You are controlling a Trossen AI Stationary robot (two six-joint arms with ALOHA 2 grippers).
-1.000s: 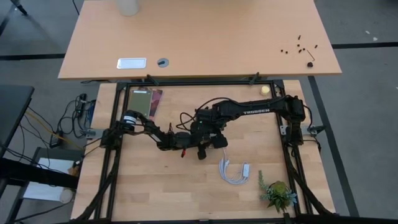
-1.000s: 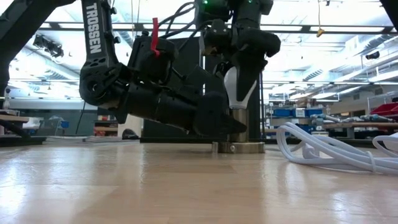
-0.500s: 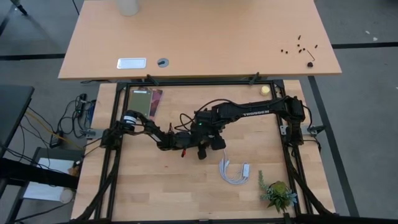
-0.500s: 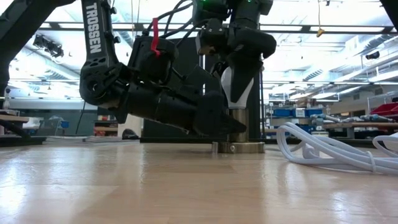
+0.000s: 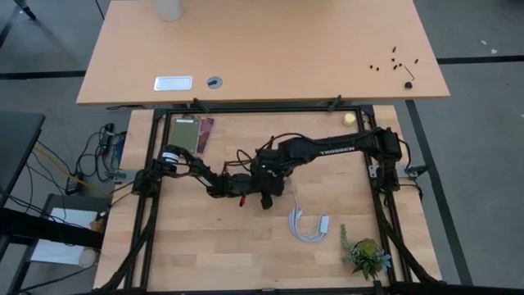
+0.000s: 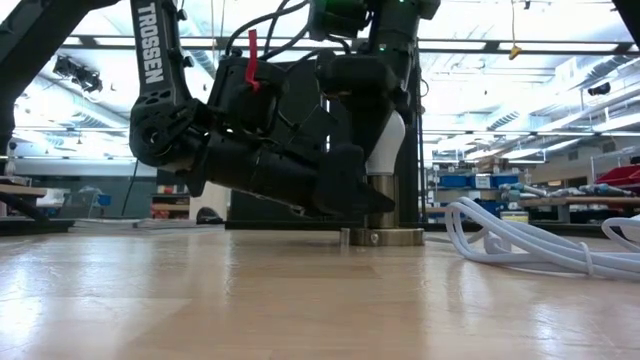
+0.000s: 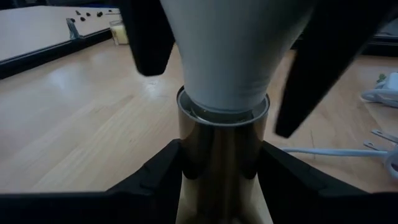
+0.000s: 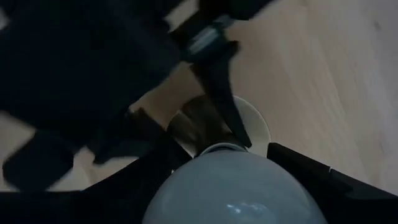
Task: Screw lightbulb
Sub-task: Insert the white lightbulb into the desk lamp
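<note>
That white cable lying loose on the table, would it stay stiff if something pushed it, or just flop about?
Probably floppy: the white cable lies in loose loops on the table, some arching off the wood. It looks thin and light, so a push would likely slide or drag the whole bundle rather than bend it neatly. Its plug end might snag.

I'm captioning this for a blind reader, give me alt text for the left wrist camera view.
A frosted-white lightbulb sits neck-down in the top of a metal socket cylinder, which the left gripper clasps from both sides. Dark fingers of the other arm flank the bulb above, over a wooden table.
</note>
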